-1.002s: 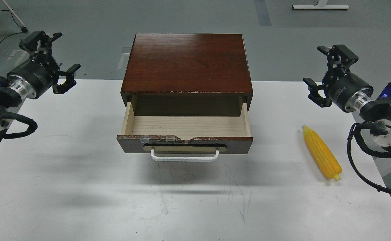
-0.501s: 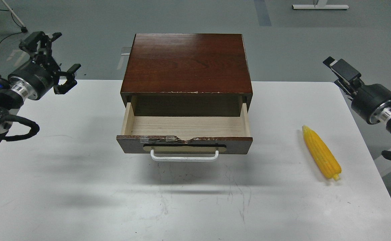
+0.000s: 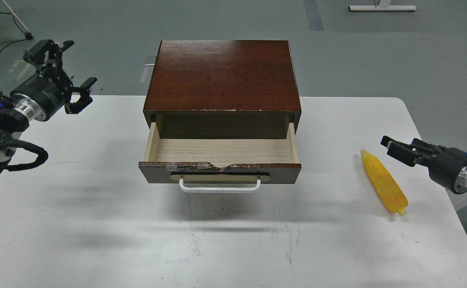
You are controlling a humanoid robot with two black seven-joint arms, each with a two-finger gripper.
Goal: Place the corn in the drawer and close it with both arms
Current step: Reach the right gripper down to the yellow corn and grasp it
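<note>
The yellow corn lies on the white table at the right, its pale stub end toward me. The drawer is pulled open from the dark reddish-brown cabinet; its pale wood inside holds nothing, and its white bar handle faces me. My right gripper hangs low just right of the corn's far tip, seen edge-on, holding nothing. My left gripper is open and empty, raised over the table's far left corner.
Grey floor lies beyond the table's far edge. A white stand base is at the top right and a cable with a wheeled leg at the top left. The table's right edge runs close to the corn.
My right arm has swung down and toward me, turning the gripper edge-on, from high at the far right to beside the corn's tip. The left arm, corn and drawer have hardly moved.
</note>
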